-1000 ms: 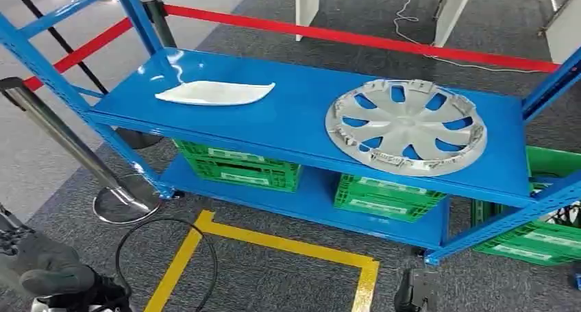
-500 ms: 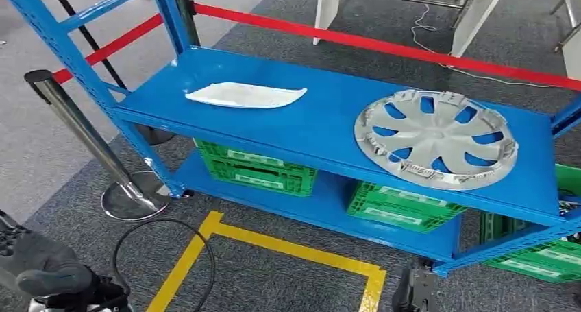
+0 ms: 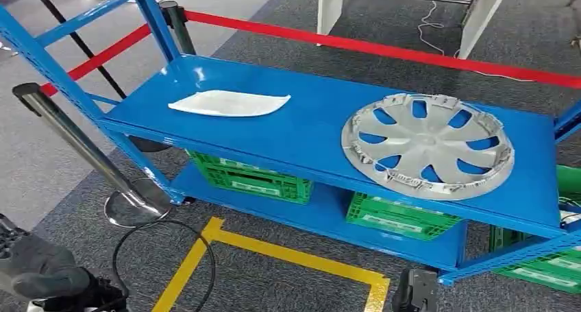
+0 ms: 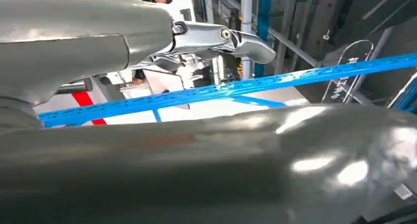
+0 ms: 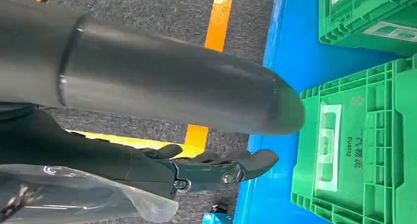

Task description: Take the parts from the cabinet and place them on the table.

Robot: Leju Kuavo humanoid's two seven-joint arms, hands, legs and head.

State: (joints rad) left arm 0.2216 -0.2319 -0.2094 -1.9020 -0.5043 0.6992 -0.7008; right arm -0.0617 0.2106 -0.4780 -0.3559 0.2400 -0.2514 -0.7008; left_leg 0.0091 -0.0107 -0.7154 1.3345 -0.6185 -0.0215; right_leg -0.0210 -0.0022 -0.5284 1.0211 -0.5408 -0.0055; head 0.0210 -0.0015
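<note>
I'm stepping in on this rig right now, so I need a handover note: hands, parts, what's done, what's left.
Left hand: low at the robot's side, holding nothing, fingers apart.
Right hand: hanging near the lower shelf and green crates, holding nothing.
Parts: white curved panel and silver wheel cover both lie on the blue cabinet's top shelf, panel on the left, cover on the right.
Done: nothing picked yet.
Left: take both parts and carry them to the table.

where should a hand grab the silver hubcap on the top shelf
Probably the hubcap's near rim, from the shelf's open front edge. It lies flat, with that rim close to the edge, so fingers could hook through a slot between spokes there. The broad face offers nothing to pinch.
</note>
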